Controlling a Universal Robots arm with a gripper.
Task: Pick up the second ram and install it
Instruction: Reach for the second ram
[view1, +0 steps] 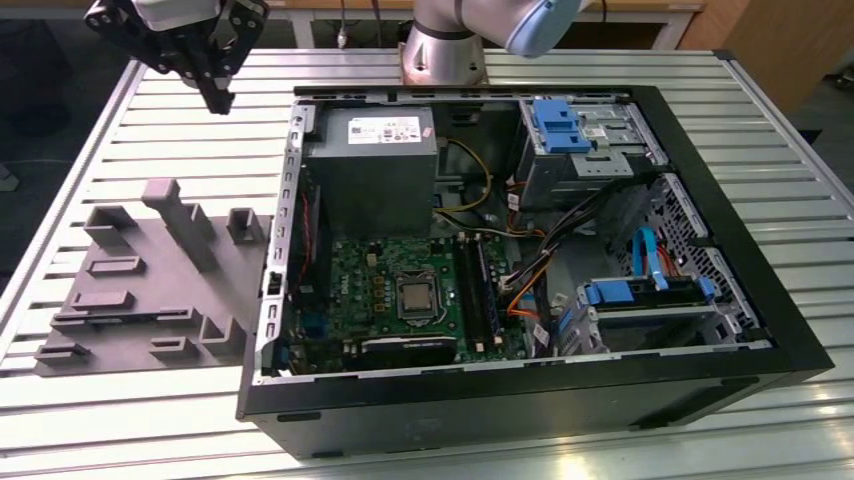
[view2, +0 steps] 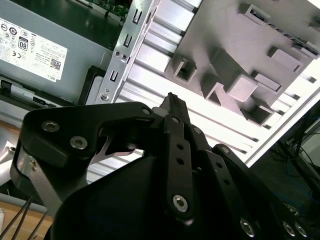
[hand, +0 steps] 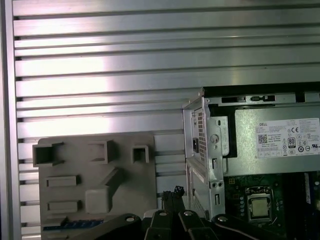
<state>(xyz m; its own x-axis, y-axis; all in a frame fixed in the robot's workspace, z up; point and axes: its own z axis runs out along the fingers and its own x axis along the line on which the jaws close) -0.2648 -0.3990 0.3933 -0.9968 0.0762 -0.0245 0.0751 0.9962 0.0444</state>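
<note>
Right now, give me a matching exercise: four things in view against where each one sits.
Things: 1 gripper; 2 grey tray; 3 processor; 4 power supply.
Places: a on the green board; b in the air above the table, outside the case; c inside the case, beside the green board; d on the table, at the exterior view's left of the case.
Pairs: 1-b; 2-d; 3-a; 4-c.

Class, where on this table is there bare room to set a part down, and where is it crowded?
Free: slats of the table beyond the grey holder, below the gripper, and the strip before the holder. Crowded: inside the computer case, and the narrow holder-to-case gap.
</note>
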